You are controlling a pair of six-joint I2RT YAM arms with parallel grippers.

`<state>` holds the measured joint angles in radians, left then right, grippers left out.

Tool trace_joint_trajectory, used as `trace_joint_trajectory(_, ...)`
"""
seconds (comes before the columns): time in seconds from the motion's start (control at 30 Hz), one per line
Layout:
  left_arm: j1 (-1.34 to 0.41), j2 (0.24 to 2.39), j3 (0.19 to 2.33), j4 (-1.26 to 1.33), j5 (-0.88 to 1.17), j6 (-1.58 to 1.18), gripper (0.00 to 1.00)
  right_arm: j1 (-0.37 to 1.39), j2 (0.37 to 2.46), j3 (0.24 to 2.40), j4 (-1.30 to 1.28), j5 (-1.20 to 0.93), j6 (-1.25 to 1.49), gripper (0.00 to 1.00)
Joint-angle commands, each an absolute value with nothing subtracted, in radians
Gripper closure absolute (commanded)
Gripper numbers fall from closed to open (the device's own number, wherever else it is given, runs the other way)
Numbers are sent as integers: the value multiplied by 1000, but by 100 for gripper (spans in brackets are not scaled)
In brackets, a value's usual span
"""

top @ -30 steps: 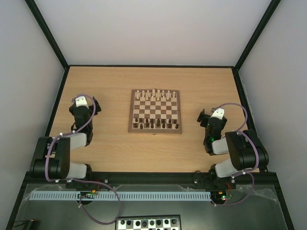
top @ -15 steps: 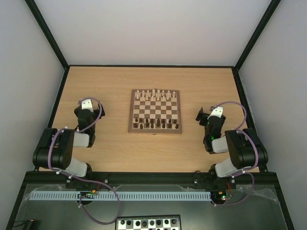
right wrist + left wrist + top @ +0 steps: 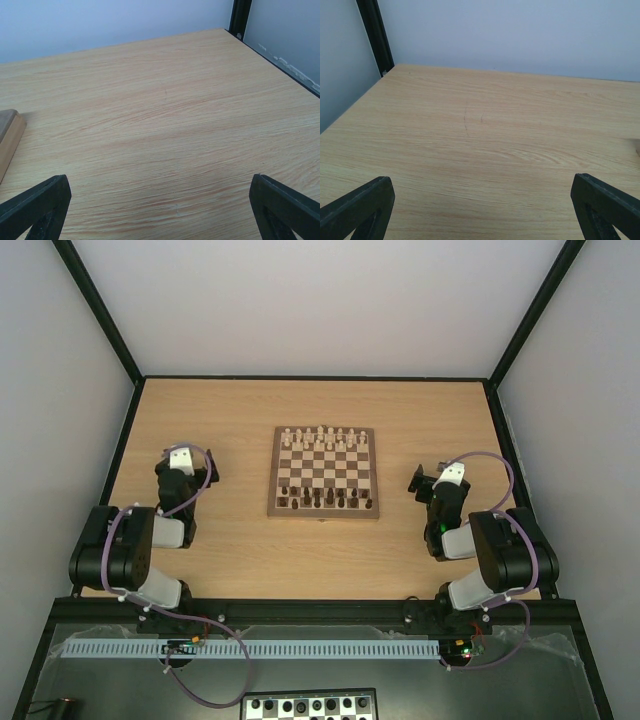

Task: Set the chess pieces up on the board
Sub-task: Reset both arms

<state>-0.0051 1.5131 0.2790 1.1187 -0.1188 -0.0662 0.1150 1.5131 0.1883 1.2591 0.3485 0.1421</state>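
Observation:
The wooden chessboard lies at the middle of the table. Several dark brown chess pieces stand in its two near rows; pale cream pieces stand in its far rows. My left gripper hovers above the table left of the board, open and empty, its fingers wide apart over bare wood. My right gripper rests right of the board, open and empty, its fingers wide apart. A corner of the board shows at the left edge of the right wrist view.
Black frame posts and pale walls bound the table on three sides. A black-and-white checkered board lies below the table's near edge. A grey cable duct runs along the front.
My left arm has folded back and lowered, its gripper shifting slightly right. My right gripper has barely moved.

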Motion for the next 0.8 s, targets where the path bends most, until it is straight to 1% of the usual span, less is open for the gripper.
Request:
trace_joint_trajectory(0.0,5,1527,255,1225,-105,-72,1,109,1517,206,1288,361,146,1)
trace_joint_trajectory(0.77,-6,1525,261,1213,-127,-64,0,109,1520,209,1285,359,144,1)
